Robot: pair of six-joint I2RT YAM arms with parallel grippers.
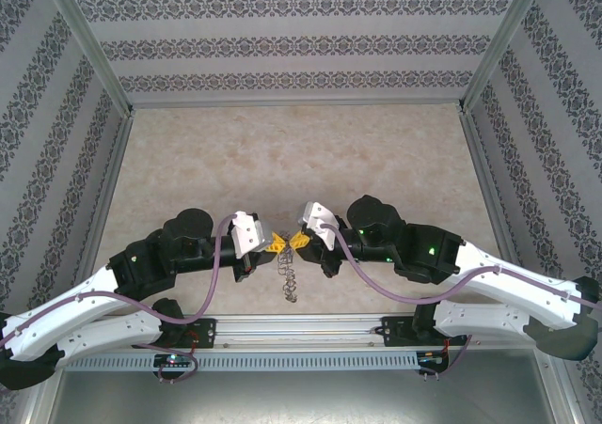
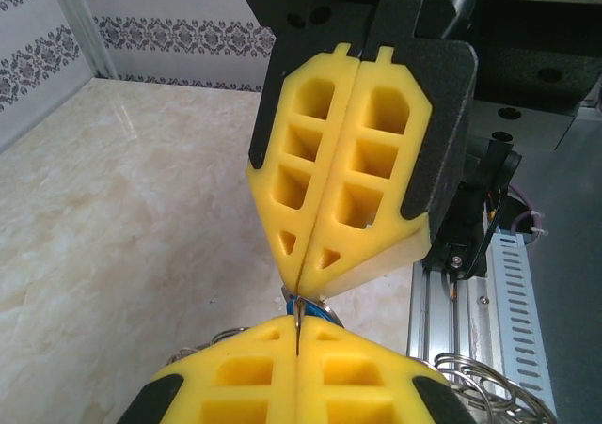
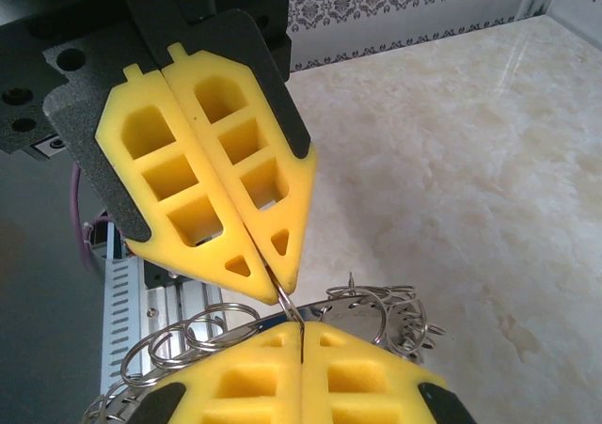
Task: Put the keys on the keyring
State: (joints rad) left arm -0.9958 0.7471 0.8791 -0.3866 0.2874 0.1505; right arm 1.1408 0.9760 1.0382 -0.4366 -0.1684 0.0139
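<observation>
My two grippers meet tip to tip high over the table's near middle, the left gripper (image 1: 276,244) and the right gripper (image 1: 299,243) both shut. In the left wrist view, a thin metal ring with something blue behind it is pinched in the left gripper (image 2: 297,330), touching the right gripper's tips (image 2: 293,290). In the right wrist view, a wire loop (image 3: 285,302) runs from the left gripper's tips (image 3: 273,275) into the right gripper (image 3: 301,335). The keyring (image 3: 414,313) hangs under them, its loops (image 1: 288,281) dangling.
The marble-patterned tabletop (image 1: 301,161) stretches behind the grippers. An aluminium rail (image 1: 301,330) runs along the near edge just below the hanging ring. Patterned walls and metal frame posts (image 1: 89,48) enclose the sides and back.
</observation>
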